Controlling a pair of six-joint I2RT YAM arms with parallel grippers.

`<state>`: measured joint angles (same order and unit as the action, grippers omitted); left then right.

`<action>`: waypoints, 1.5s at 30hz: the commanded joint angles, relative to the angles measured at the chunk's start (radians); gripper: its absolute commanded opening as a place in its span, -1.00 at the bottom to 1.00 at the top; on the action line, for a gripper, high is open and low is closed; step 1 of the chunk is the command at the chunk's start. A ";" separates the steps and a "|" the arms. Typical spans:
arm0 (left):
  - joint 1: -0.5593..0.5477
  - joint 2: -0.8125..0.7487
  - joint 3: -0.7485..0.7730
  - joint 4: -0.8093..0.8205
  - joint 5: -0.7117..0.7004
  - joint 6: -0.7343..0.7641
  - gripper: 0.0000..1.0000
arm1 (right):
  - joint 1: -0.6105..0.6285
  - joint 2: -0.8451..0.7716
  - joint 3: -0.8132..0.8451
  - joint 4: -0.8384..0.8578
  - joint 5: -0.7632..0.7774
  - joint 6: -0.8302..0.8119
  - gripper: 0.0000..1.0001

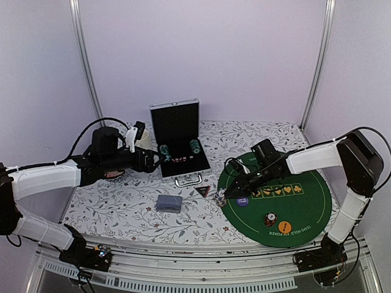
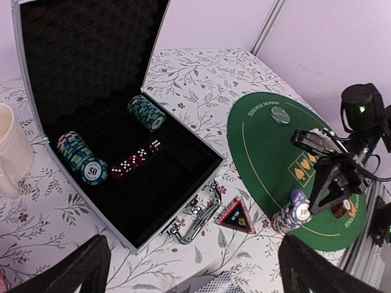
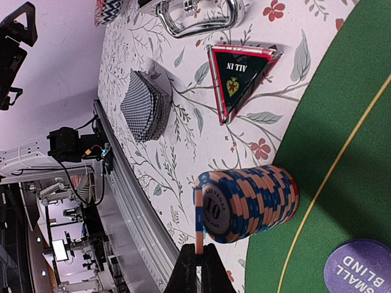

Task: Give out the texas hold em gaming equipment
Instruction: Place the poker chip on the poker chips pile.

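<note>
On the floral table (image 1: pixel 122 207), we are pinching one chip (image 3: pixel 198 223) on edge in the right gripper (image 3: pixel 198 251), against the chip stack (image 3: pixel 256 201) at the green mat (image 1: pixel 308 204) rim; the left gripper (image 1: pixel 157 160) is hovering wide open.

the purple disc (image 3: pixel 360 268) reads "small blind". the front chip (image 3: pixel 214 210) shows "10" and "las vegas". the triangular marker (image 3: pixel 241 76) says "all in". a green chip (image 2: pixel 93 172) bears "50". the green mat (image 1: pixel 314 207) reads "texas hold'em poker".

Floral-cloth table (image 1: pixel 122 210): open case (image 1: pixel 176 125), card deck (image 1: pixel 168 203), triangular marker (image 1: pixel 202 191), green mat (image 1: pixel 305 201) (chips (image 1: pixel 220 196) at its edge), mug (image 2: pixel 12 152).
</note>
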<state>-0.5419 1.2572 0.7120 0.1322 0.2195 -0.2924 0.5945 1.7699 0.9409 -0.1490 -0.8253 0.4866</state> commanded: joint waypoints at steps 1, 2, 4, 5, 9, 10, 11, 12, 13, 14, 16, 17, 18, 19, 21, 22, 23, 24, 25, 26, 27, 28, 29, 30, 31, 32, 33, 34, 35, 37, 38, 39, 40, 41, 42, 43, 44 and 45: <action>0.012 0.012 0.020 -0.019 0.003 0.016 0.96 | -0.007 0.018 0.017 0.001 -0.007 0.003 -0.94; 0.013 0.011 0.020 -0.019 0.003 0.016 0.96 | -0.008 0.017 0.017 0.000 -0.005 0.003 -0.94; 0.013 0.011 0.020 -0.020 0.003 0.018 0.96 | -0.010 0.014 0.015 -0.005 -0.002 0.003 -0.89; 0.013 0.010 0.020 -0.022 0.002 0.018 0.96 | -0.012 0.012 0.014 -0.008 0.001 0.003 -0.85; 0.013 0.010 0.020 -0.020 0.002 0.019 0.96 | -0.016 0.005 0.015 -0.028 0.021 -0.004 -0.72; 0.013 0.012 0.021 -0.020 0.003 0.019 0.96 | -0.015 0.005 0.019 -0.036 0.027 -0.005 -0.71; 0.013 0.013 0.021 -0.021 0.003 0.019 0.96 | -0.016 0.005 0.023 -0.041 0.030 -0.009 -0.69; 0.013 0.013 0.021 -0.020 0.004 0.020 0.96 | -0.016 0.006 0.025 -0.046 0.035 -0.010 -0.66; 0.013 0.012 0.021 -0.020 0.004 0.019 0.96 | -0.016 0.006 0.030 -0.055 0.040 -0.014 -0.64; 0.013 0.012 0.022 -0.020 0.004 0.019 0.96 | -0.016 0.007 0.035 -0.066 0.049 -0.019 -0.64; 0.013 0.013 0.021 -0.020 0.006 0.019 0.96 | -0.016 0.005 0.044 -0.085 0.061 -0.030 -0.53; 0.013 0.013 0.021 -0.019 0.006 0.020 0.96 | -0.016 0.005 0.048 -0.094 0.066 -0.033 -0.51; 0.013 0.013 0.022 -0.019 0.007 0.021 0.96 | -0.016 0.005 0.051 -0.102 0.070 -0.038 -0.48; 0.013 0.012 0.023 -0.019 0.007 0.021 0.96 | -0.016 0.005 0.055 -0.109 0.074 -0.044 -0.44; 0.013 0.014 0.024 -0.018 0.008 0.021 0.96 | -0.016 0.002 0.064 -0.129 0.087 -0.051 -0.36; 0.013 0.015 0.026 -0.017 0.009 0.021 0.96 | -0.016 0.000 0.067 -0.135 0.093 -0.053 -0.32; 0.013 0.016 0.026 -0.017 0.010 0.022 0.96 | -0.016 -0.001 0.070 -0.143 0.100 -0.057 -0.23; 0.013 0.017 0.028 -0.017 0.011 0.024 0.96 | -0.015 -0.001 0.074 -0.153 0.108 -0.059 -0.13; 0.013 0.017 0.028 -0.017 0.011 0.024 0.96 | -0.014 -0.003 0.080 -0.168 0.124 -0.061 -0.01; 0.013 0.018 0.029 -0.018 0.012 0.025 0.96 | -0.010 -0.006 0.090 -0.193 0.153 -0.066 0.17; 0.013 0.019 0.030 -0.019 0.012 0.025 0.96 | -0.002 -0.008 0.107 -0.223 0.197 -0.070 0.33; 0.013 0.019 0.031 -0.019 0.015 0.027 0.96 | 0.009 -0.011 0.128 -0.261 0.245 -0.078 0.49; 0.013 0.020 0.032 -0.019 0.016 0.028 0.96 | 0.024 -0.010 0.156 -0.298 0.305 -0.083 0.66; 0.013 0.022 0.033 -0.019 0.016 0.029 0.96 | 0.040 -0.008 0.183 -0.338 0.359 -0.090 0.93; 0.012 0.024 0.034 -0.019 0.016 0.030 0.96 | 0.062 -0.005 0.220 -0.374 0.413 -0.096 0.99; 0.013 0.026 0.036 -0.019 0.017 0.030 0.96 | 0.079 -0.003 0.247 -0.406 0.468 -0.095 0.98; 0.012 0.027 0.038 -0.019 0.018 0.030 0.96 | 0.093 0.003 0.258 -0.438 0.541 -0.094 0.98; 0.013 0.030 0.038 -0.019 0.020 0.030 0.96 | 0.109 0.011 0.302 -0.468 0.586 -0.092 0.98; 0.013 0.031 0.039 -0.019 0.022 0.030 0.96 | 0.123 0.019 0.324 -0.494 0.628 -0.089 0.98; 0.013 0.033 0.040 -0.018 0.024 0.031 0.96 | 0.157 0.041 0.373 -0.540 0.695 -0.081 0.98; 0.013 0.033 0.040 -0.019 0.024 0.033 0.96 | 0.175 0.056 0.394 -0.569 0.725 -0.079 0.98; 0.013 0.033 0.039 -0.020 0.024 0.034 0.96 | 0.191 0.076 0.418 -0.590 0.750 -0.076 0.98; 0.013 0.034 0.039 -0.021 0.024 0.035 0.96 | 0.204 0.094 0.442 -0.610 0.771 -0.077 0.98; 0.013 0.036 0.039 -0.023 0.026 0.036 0.96 | 0.212 0.115 0.463 -0.633 0.790 -0.078 0.98; 0.013 0.035 0.040 -0.024 0.027 0.036 0.96 | 0.220 0.137 0.486 -0.651 0.808 -0.078 0.98; 0.013 0.036 0.040 -0.025 0.030 0.035 0.96 | 0.227 0.157 0.504 -0.665 0.823 -0.079 0.98; 0.013 0.036 0.040 -0.025 0.033 0.035 0.96 | 0.234 0.177 0.525 -0.678 0.835 -0.079 0.98; 0.013 0.037 0.039 -0.025 0.035 0.035 0.96 | 0.244 0.200 0.544 -0.687 0.843 -0.081 0.98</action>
<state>-0.5415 1.2846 0.7269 0.1131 0.2356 -0.2726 0.8116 1.8847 1.4170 -0.7155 -0.1093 0.4068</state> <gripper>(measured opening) 0.982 0.989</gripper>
